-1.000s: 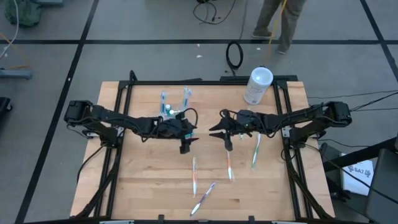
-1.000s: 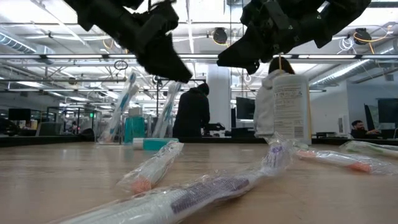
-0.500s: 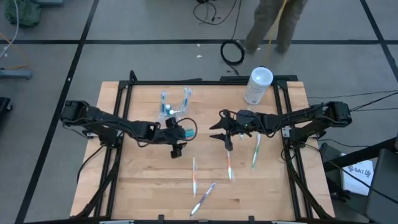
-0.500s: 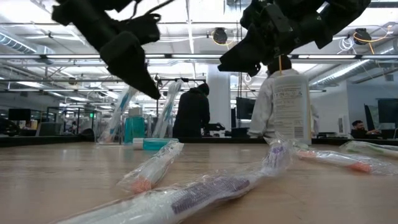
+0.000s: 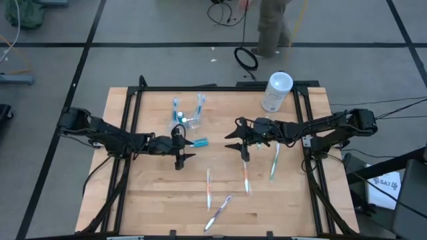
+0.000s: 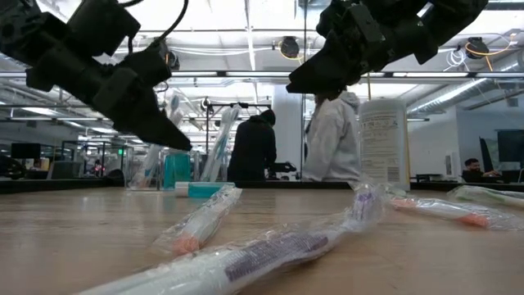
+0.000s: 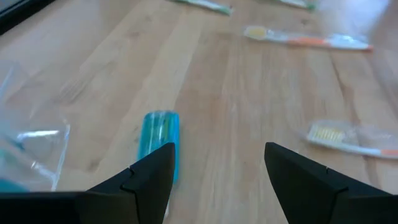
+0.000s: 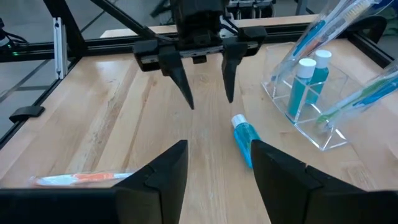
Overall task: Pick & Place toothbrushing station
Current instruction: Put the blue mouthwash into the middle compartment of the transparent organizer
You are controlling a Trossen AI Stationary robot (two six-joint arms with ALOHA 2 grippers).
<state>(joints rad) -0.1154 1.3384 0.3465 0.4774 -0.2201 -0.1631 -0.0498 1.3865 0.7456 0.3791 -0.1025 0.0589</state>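
The toothbrushing station (image 5: 186,115) is a clear plastic holder with toothbrushes and blue tubes in it. It stands on its base at the table's far left of centre and also shows in the right wrist view (image 8: 309,93). A loose blue tube (image 5: 199,142) lies flat on the wood just nearer than the station (image 7: 160,140). My left gripper (image 5: 179,161) hangs open, low over the table, left of the tube, and touches nothing. My right gripper (image 5: 235,142) hovers open at mid table, facing the left one, with nothing between its fingers.
A white canister (image 5: 277,91) stands at the far right. Several wrapped toothbrushes lie on the near half, among them one at the centre (image 5: 208,187) and one toward the right (image 5: 274,162). A person (image 5: 272,23) walks on the floor beyond the far edge.
My left gripper has drawn back toward the table's left edge and sunk lower, staying open. The blue tube now shows lying on the table where that gripper hung before. My right arm has kept its place.
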